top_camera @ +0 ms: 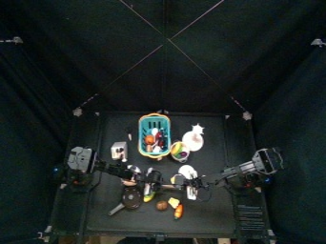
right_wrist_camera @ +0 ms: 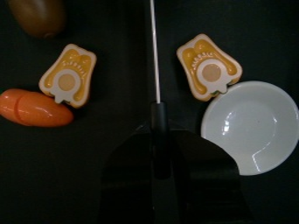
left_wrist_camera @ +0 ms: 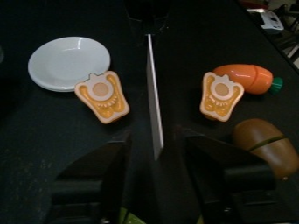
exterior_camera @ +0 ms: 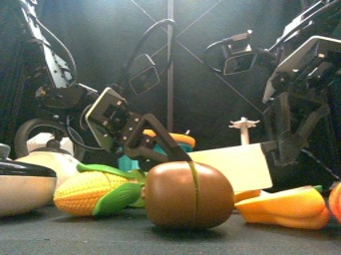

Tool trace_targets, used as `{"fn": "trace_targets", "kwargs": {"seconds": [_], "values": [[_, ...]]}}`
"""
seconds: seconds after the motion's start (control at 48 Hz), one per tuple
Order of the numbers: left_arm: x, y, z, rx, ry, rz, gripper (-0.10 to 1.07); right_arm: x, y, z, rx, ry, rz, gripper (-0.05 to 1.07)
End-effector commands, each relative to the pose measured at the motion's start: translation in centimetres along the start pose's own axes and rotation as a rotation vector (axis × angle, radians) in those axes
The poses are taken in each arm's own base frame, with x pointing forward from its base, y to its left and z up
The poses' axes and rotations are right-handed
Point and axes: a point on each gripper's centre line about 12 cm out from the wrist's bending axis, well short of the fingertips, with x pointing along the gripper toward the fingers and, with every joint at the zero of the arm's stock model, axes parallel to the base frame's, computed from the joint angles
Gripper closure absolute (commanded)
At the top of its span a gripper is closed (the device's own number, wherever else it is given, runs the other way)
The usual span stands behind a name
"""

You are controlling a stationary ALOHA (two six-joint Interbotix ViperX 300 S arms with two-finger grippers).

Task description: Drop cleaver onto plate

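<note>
Left gripper [left_wrist_camera: 153, 157] open around cleaver [left_wrist_camera: 152, 96] edge-on above table, between two orange halves. White plate [left_wrist_camera: 68, 63] sits just beside, not under blade. Right gripper [right_wrist_camera: 156, 122] clamped on cleaver, plate [right_wrist_camera: 253, 122] alongside.

Black curtains [top_camera: 51, 86] close in the pen on every side — thin cross-lines run overhead to the corner posts. The small black counter [top_camera: 109, 129] sits low in the middle, dimly lit — its surface matte and dark.
</note>
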Motion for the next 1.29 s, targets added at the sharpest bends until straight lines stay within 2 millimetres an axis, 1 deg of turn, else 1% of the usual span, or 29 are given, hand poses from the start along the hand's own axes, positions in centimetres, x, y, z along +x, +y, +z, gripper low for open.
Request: {"fn": "trace_targets", "kwargs": {"seconds": [0.0,0.104,0.271,0.417,0.5,0.562,0.646,0.729,0.896,0.979,1.042,1.125,1.271], "values": [[-0.4,0.0,2.2,-0.002,-0.062,0.001,0.02,-1.2,0.2,1.0,0.006,-0.047,0.018,0.76],[-0.9,-0.1,3.1,0.0,-0.085,0.002,-0.04,-1.1,0.4,0.9,0.002,-0.045,0.021,0.76],[-1.8,-0.1,4.1,0.005,-0.117,0.001,-0.04,-1.3,0.4,0.5,0.013,-0.024,0.018,0.76],[-2.9,-0.2,4.8,0.007,-0.144,-0.002,-0.04,-2.8,0.7,-0.8,0.043,0.025,0.034,0.76],[-3.7,-0.4,5.9,0.012,-0.188,-0.007,-0.04,-3.7,1.2,-1.6,0.054,0.033,0.058,0.76],[-4.4,-0.9,6.8,0.027,-0.234,-0.027,-0.04,-4.4,1.5,-2.3,0.068,0.034,0.085,0.76],[-5.1,-1.4,7.4,0.046,-0.265,-0.049,-0.04,-5.0,1.8,-3.3,0.105,0.046,0.125,0.76],[-5.5,-1.6,7.4,0.055,-0.272,-0.058,-0.04,-5.2,1.7,-3.9,0.127,0.046,0.141,0.76],[-5.9,-1.4,6.9,0.045,-0.273,-0.05,-0.04,-5.3,1.5,-3.9,0.1,0.028,0.128,0.76],[-5.9,-1.4,6.9,0.046,-0.28,-0.053,-0.04,-5.6,1.0,-3.7,0.078,0.006,0.109,0.76],[-6.0,-1.4,6.9,0.046,-0.282,-0.053,-0.04,-6.0,0.1,-3.4,0.075,-0.023,0.09,0.76],[-6.0,-1.4,6.9,0.046,-0.282,-0.053,-0.04,-6.6,-2.0,-3.2,0.121,-0.054,0.051,0.76],[-6.1,-1.4,6.7,0.046,-0.277,-0.053,-0.04,-7.1,-5.7,-3.8,0.229,-0.09,-0.012,0.76]]}}
